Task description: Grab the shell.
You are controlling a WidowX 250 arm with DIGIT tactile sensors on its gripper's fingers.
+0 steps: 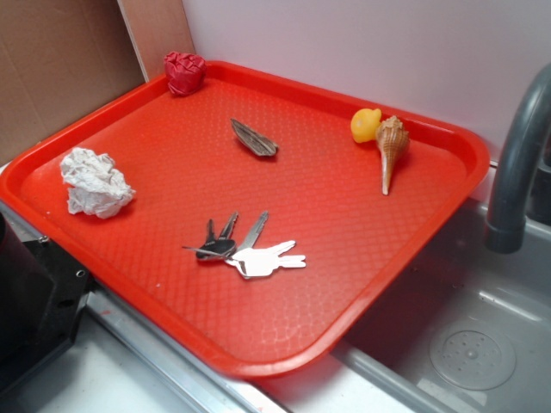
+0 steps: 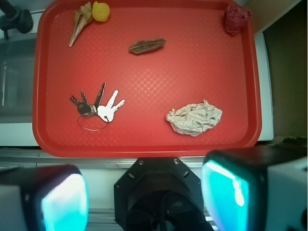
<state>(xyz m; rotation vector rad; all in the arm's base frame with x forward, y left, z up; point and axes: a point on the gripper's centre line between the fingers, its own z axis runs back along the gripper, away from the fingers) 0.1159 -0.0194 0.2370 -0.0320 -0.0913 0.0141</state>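
Observation:
The shell point(image 1: 391, 148) is a tan-orange spiral cone lying on the red tray point(image 1: 362, 249) near its far right corner, wide knobby head away from me and thin point toward the tray's middle. In the wrist view the shell point(image 2: 80, 21) lies at the tray's top left. My gripper point(image 2: 144, 197) hangs high over the near edge of the tray, above the robot base, far from the shell. Its two cyan-padded fingers point(image 2: 65, 202) stand wide apart with nothing between them. In the exterior view the gripper is out of view.
A yellow rubber duck point(image 1: 365, 125) touches the shell's head. On the tray also lie a brown leaf-shaped piece point(image 1: 253, 138), a bunch of keys point(image 1: 244, 249), crumpled white paper point(image 1: 95, 182) and a red crumpled wad point(image 1: 184, 71). A grey faucet point(image 1: 516, 163) and sink point(image 1: 469, 344) stand right.

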